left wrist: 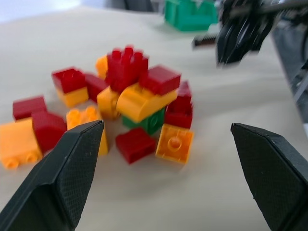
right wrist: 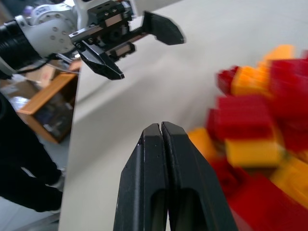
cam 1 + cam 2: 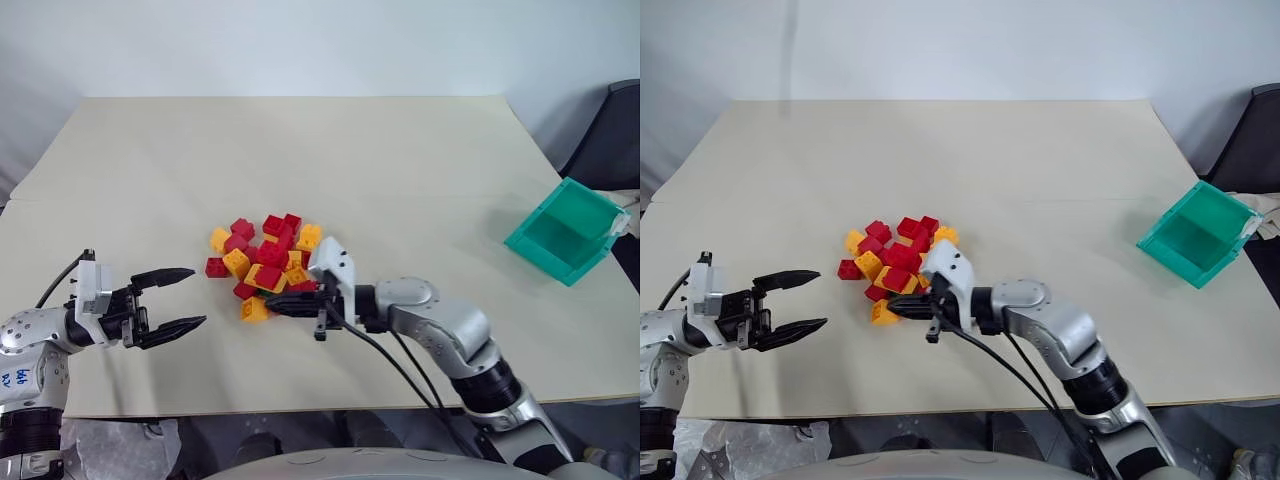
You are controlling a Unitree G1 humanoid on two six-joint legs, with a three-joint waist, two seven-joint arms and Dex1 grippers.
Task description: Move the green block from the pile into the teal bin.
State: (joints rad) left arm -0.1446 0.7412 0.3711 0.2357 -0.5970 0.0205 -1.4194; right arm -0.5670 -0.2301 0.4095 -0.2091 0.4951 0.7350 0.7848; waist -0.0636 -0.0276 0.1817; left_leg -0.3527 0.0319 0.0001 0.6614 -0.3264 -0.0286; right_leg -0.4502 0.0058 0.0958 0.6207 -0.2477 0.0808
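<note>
Green block not yet lifted; the whole move is left.

My right gripper (image 2: 161, 130) is pressed together on nothing beside the pile (image 3: 265, 265); my left gripper (image 3: 185, 298) gapes apart at lower left. The green block (image 1: 147, 120) sits buried low in the pile; the teal bin (image 3: 565, 232) waits at right.
</note>
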